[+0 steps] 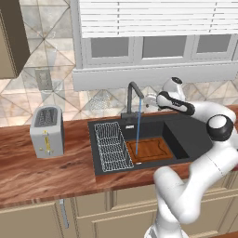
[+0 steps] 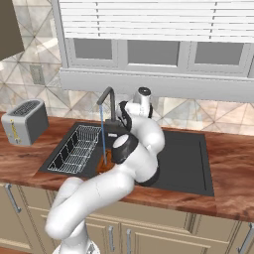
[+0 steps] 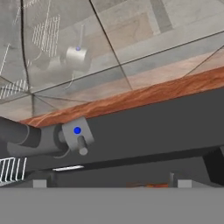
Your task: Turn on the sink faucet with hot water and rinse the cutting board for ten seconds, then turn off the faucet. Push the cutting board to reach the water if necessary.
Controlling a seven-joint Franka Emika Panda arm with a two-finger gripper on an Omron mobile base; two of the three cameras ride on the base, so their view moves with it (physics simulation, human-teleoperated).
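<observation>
The dark grey sink faucet [image 1: 132, 97] stands at the back rim of the black sink [image 1: 186, 122]. A thin blue stream of water [image 1: 138, 128] falls from its spout onto the left end of the reddish-brown cutting board [image 1: 152, 149], which lies flat in the basin. My gripper [image 1: 148, 99] hovers just right of the faucet, above the back rim, open and holding nothing. In the hand view the fingertips [image 3: 184, 183] stand wide apart. The faucet's base and small lever [image 3: 78, 136] lie ahead at the left, apart from them. An orange sliver of board [image 3: 148, 185] shows low down.
A silver wire rack [image 1: 111, 144] fills the basin's left part, beside the board. A grey toaster [image 1: 47, 131] stands on the wooden counter [image 1: 51, 172] to the left. The tiled wall and window sill [image 1: 153, 74] rise close behind the faucet.
</observation>
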